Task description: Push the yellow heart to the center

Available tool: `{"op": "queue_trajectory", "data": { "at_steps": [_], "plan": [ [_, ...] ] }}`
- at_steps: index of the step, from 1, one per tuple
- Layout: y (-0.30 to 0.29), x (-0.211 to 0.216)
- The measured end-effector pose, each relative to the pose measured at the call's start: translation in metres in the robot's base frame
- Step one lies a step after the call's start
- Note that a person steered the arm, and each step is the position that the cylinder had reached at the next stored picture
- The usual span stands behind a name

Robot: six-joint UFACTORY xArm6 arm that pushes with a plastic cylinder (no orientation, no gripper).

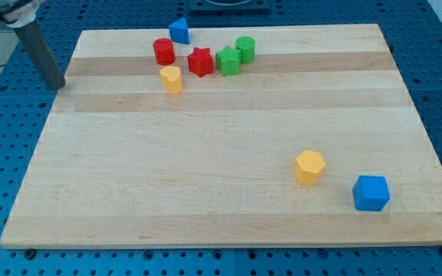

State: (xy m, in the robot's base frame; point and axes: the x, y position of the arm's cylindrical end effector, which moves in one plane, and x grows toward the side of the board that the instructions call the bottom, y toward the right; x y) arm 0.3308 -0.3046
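Note:
The yellow heart lies on the wooden board near the view's top left, just below a red cylinder and left of a red star. My tip rests at the board's left edge, well to the left of the yellow heart and touching no block. The dark rod rises from it toward the view's top left corner.
A blue triangular block, a green star and a green cylinder sit in the top cluster. A yellow hexagon and a blue cube lie at the bottom right. A blue perforated table surrounds the board.

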Motion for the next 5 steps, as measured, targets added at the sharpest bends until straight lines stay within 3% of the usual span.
{"op": "queue_trajectory", "data": {
  "at_steps": [1, 2, 3, 5],
  "plan": [
    [0.050, -0.032],
    [0.147, -0.024],
    [0.213, 0.007],
    [0.249, 0.080]
  ]
}}
